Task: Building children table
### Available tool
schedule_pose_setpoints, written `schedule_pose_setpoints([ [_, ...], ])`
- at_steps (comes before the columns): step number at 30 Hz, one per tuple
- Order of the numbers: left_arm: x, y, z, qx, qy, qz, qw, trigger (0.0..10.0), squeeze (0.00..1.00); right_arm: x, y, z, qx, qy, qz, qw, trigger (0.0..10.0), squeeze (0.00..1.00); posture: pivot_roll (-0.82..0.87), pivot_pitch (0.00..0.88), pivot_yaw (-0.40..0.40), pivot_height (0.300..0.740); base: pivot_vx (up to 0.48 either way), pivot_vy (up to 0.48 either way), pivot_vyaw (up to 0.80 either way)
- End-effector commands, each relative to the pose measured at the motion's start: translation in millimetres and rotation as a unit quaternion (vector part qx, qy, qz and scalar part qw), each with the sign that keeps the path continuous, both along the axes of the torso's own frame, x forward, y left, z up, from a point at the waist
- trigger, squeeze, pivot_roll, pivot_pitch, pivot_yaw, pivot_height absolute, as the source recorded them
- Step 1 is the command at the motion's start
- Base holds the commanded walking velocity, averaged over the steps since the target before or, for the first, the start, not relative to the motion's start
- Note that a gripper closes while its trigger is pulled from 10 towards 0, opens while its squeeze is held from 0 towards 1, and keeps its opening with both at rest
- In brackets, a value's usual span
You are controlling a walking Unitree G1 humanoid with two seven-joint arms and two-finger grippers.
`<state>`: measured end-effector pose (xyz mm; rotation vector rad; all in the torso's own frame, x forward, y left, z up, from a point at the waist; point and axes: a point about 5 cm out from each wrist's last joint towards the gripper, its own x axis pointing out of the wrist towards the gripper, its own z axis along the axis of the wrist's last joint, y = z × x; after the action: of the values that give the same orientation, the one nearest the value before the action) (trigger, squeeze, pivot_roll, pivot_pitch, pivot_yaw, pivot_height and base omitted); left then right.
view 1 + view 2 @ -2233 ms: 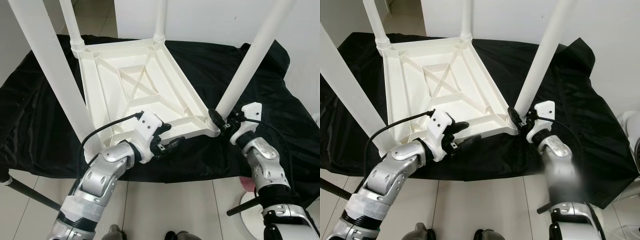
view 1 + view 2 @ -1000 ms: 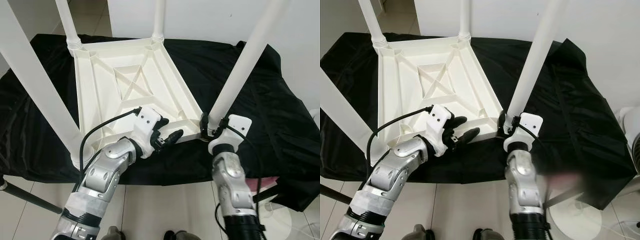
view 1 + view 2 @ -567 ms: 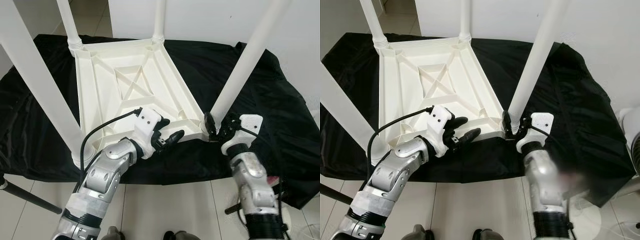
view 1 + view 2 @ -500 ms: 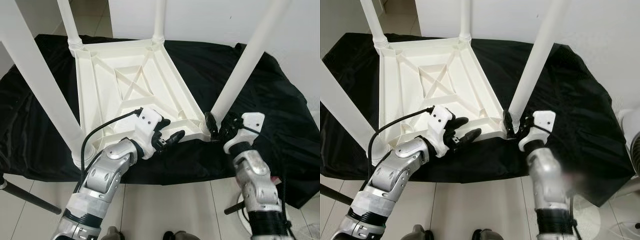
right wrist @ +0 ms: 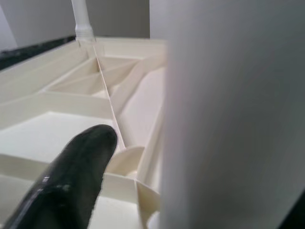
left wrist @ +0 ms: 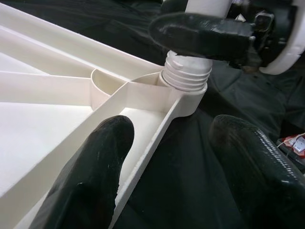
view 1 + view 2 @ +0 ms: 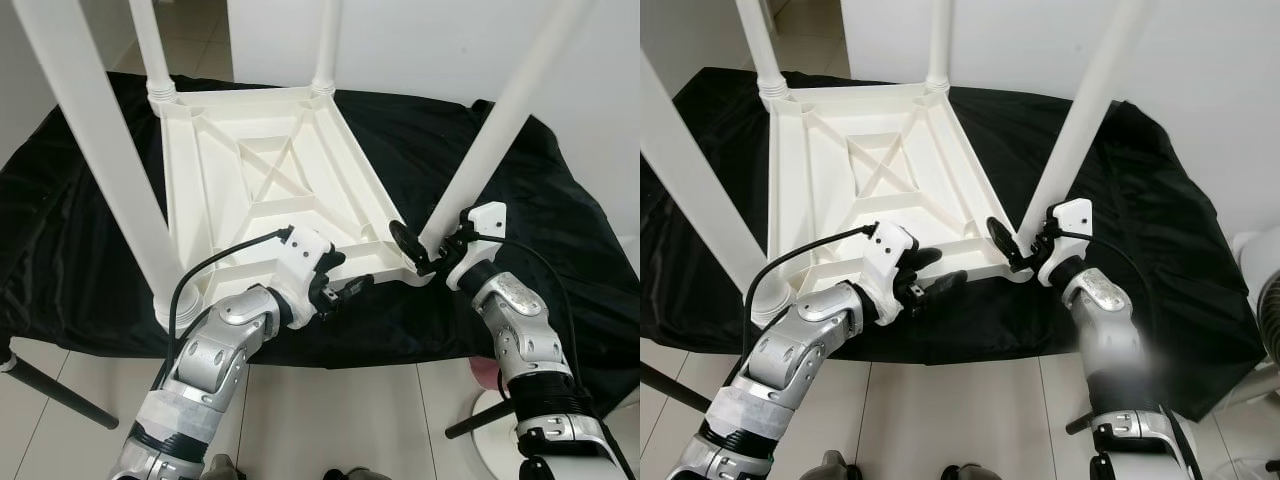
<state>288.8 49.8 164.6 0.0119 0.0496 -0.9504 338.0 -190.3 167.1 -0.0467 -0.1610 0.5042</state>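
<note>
Lying upside down on the black-draped surface (image 7: 520, 200), the white children's table top (image 7: 270, 190) is being shown across the centre of the left eye frame, with four white legs rising from its corners. The fourth leg (image 7: 500, 120), at the lower right corner of the top, is being worked by the right tool (image 7: 420, 248), whose black fingers are being held around the leg's base just above the threaded collar (image 6: 187, 75); they are judged to be open around it, not clasped on it. Compared with half a second ago, the right wrist is being seen rotated, its white housing now being carried higher and one finger (image 7: 1002, 238) now being pointed inward over the top's corner, which suggests that the leg is being turned in its socket. The left tool (image 7: 340, 285) is being held at the near edge of the top in the lower centre, much as a second ago, its fingers spread apart with one finger (image 6: 93, 167) over the rib and the other over the black cloth, so the rim (image 6: 157, 138) is being straddled but not gripped. Threads are being left exposed at the collar, so the leg is judged not yet fully seated and the task to be nearing its end.
</note>
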Motion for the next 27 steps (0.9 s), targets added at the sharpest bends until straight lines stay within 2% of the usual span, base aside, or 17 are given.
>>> schedule_pose_setpoints([
  [1, -3.3, -2.4, -1, 0.003, 0.000, 0.001, 1.000, 10.0, 0.00, 1.8, -1.6, -6, -0.015, 0.012, 0.010, 1.000, 3.7, 0.00, 0.02, 0.047, -0.084, 0.740, 0.000, 0.000, 0.00],
  [2, -3.4, -2.8, -1, 0.006, -0.003, 0.001, 1.000, 10.0, 0.00, 3.6, -2.9, -8, -0.017, 0.020, 0.014, 1.000, 0.1, 0.00, 0.02, 0.045, -0.083, 0.740, 0.000, 0.000, 0.00],
  [11, -4.1, -11.2, 1, 0.007, -0.009, -0.006, 1.000, 10.0, 0.00, -0.5, -15.0, -30, -0.041, 0.055, 0.018, 0.998, 0.0, 0.00, 0.01, 0.024, -0.074, 0.740, 0.000, 0.000, 0.00],
  [12, -4.2, -12.3, 1, 0.007, -0.011, -0.007, 1.000, 10.0, 0.00, -1.3, -16.4, -33, -0.042, 0.057, 0.012, 0.997, 6.2, 0.00, 0.01, 0.022, -0.074, 0.740, 0.000, 0.000, 0.00],
  [13, -4.2, -12.3, 1, 0.007, -0.011, -0.007, 1.000, 10.0, 0.00, -1.3, -16.4, -33, -0.042, 0.057, 0.012, 0.997, 6.2, 0.00, 0.01, 0.022, -0.074, 0.740, 0.000, 0.000, 0.00],
  [14, -4.1, -13.7, 1, 0.008, -0.013, -0.008, 1.000, 10.0, 0.00, -1.6, -17.7, -34, -0.039, 0.058, -0.003, 0.998, 10.0, 0.00, 0.01, 0.021, -0.075, 0.740, 0.000, 0.000, 0.00],
  [16, -4.0, -14.9, 0, 0.009, -0.014, -0.008, 1.000, 10.0, 0.00, -1.7, -18.8, -36, -0.036, 0.058, -0.014, 0.998, 10.0, 0.00, 0.02, 0.020, -0.076, 0.740, 0.000, 0.000, 0.00],
  [17, -3.8, -15.9, 3, 0.002, -0.012, -0.009, 1.000, 10.0, 0.00, -0.8, -17.7, -34, 0.002, 0.065, -0.046, 0.997, 10.0, 0.00, 0.01, 0.023, -0.071, 0.740, 0.000, 0.000, 0.00],
  [20, -3.8, -16.0, 3, 0.000, -0.013, -0.010, 1.000, 10.0, 0.00, -0.2, -16.7, -33, 0.023, 0.070, -0.059, 0.996, 10.0, 0.00, 0.01, 0.022, -0.069, 0.740, 0.000, 0.000, 0.00],
  [21, -3.1, -14.9, 3, 0.004, -0.014, -0.009, 1.000, 10.0, 0.00, -1.1, -12.1, -27, 0.057, 0.069, -0.113, 0.990, 10.0, 0.00, 0.00, 0.023, -0.063, 0.740, 0.000, 0.000, 0.00],
  [22, -3.1, -14.9, 3, 0.004, -0.014, -0.009, 1.000, 10.0, 0.00, -1.1, -12.1, -27, 0.057, 0.069, -0.113, 0.990, 10.0, 0.00, 0.00, 0.023, -0.063, 0.740, 0.000, 0.000, 0.00],
  [27, -0.6, -13.9, 3, 0.007, -0.017, -0.009, 1.000, 10.0, 0.00, -10.3, -5.7, -23, 0.085, 0.063, -0.198, 0.974, 10.0, 0.00, -0.02, 0.023, -0.052, 0.740, 0.000, 0.000, 0.00],
])
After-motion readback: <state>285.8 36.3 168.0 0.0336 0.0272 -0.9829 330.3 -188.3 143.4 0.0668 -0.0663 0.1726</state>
